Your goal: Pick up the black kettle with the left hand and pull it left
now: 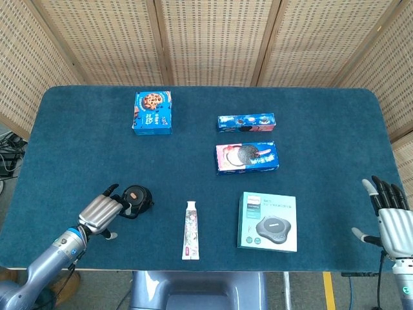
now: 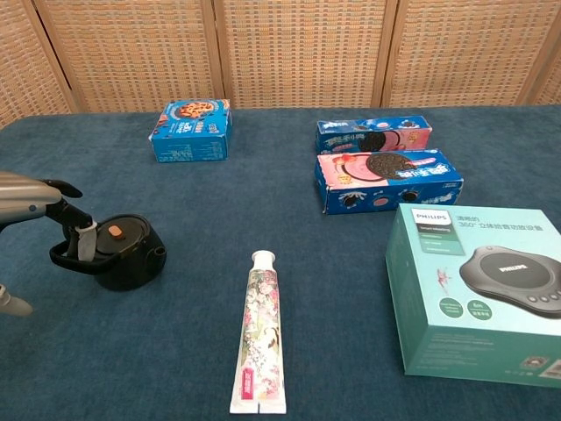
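The black kettle [image 1: 137, 197] [image 2: 125, 253], with an orange dot on its lid, stands on the blue table near the front left, its handle pointing left. My left hand [image 1: 101, 211] is just left of it. Its fingers [image 2: 84, 243] reach down over the handle loop and touch it, while the thumb stays well apart lower left. The kettle rests on the table. My right hand [image 1: 389, 216] hovers at the table's far right edge with fingers spread, holding nothing.
A toothpaste tube [image 1: 190, 230] lies right of the kettle. A teal Philips box [image 1: 268, 221] sits front right. Two Oreo boxes [image 1: 246, 157] [image 1: 246, 122] lie mid-table, and a blue cookie box [image 1: 153, 112] is at the back left.
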